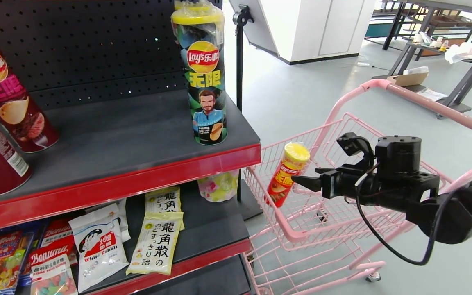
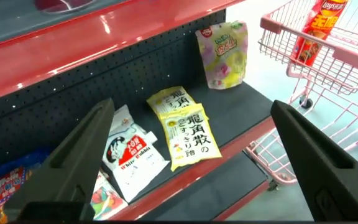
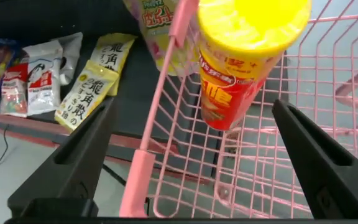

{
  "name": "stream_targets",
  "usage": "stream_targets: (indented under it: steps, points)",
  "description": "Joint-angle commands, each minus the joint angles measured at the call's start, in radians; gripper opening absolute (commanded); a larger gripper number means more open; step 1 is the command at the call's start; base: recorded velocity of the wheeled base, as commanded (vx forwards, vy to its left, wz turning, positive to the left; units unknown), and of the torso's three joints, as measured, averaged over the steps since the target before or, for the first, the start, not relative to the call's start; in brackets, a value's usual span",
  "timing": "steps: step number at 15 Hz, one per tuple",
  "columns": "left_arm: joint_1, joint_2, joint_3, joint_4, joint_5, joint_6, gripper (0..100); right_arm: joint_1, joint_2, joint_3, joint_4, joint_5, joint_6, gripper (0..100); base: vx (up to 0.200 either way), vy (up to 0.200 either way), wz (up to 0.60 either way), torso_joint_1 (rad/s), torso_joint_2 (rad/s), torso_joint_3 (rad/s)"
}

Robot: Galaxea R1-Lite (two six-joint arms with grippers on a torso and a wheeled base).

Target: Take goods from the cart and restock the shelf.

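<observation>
The pink cart (image 1: 424,100) stands just beside the right end of the shelf (image 1: 146,172). In its upper basket a red chip can (image 1: 287,174) with a yellow lid leans tilted, lid uppermost, in the corner nearest the shelf. The right arm (image 1: 400,180) reaches over the basket from the cart's far side, and the right jaws are spread wide and grip nothing. The can sits ahead of them and in line with the gap, one fingertip (image 1: 297,179) just beside its side; whether it touches cannot be told. On the upper shelf board a green chip can (image 1: 205,78) stands upright near the right front corner, its yellow lid under clear wrap. Two dark red chip cans (image 1: 10,102) stand at the left end, well apart from it. On the lower shelf two yellow sachets (image 1: 156,241) lie flat and overlapping, with white candy bags (image 1: 98,246) beside them and more coloured packets farther left. A pastel pouch (image 1: 218,185) stands upright at the right end, near the back panel. The left jaws are also released and empty, fingers (image 2: 79,155) wide apart, held in front of the lower shelf and facing the yellow sachets and white bags.
</observation>
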Motion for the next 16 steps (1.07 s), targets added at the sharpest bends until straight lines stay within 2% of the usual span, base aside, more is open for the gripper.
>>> stream_targets:
  steps: [1, 4, 16]
  points:
    - [0.0, 0.002, 0.005, 0.0, 0.001, -0.001, 100, 0.002, 0.145, -0.023, -0.09, 0.005, -0.002, 100, 0.0, 0.0, 0.0, 0.0, 0.0, 0.0]
    - [0.0, 0.002, 0.011, 0.0, 0.001, 0.001, 100, -0.003, 0.214, -0.05, -0.156, 0.0, -0.002, 100, 0.0, 0.0, 0.0, 0.0, 0.0, 0.0]
    - [0.0, 0.002, 0.032, 0.0, 0.001, -0.001, 100, -0.015, 0.432, -0.35, -0.162, 0.02, -0.002, 100, 0.0, 0.0, 0.0, 0.0, 0.0, 0.0]
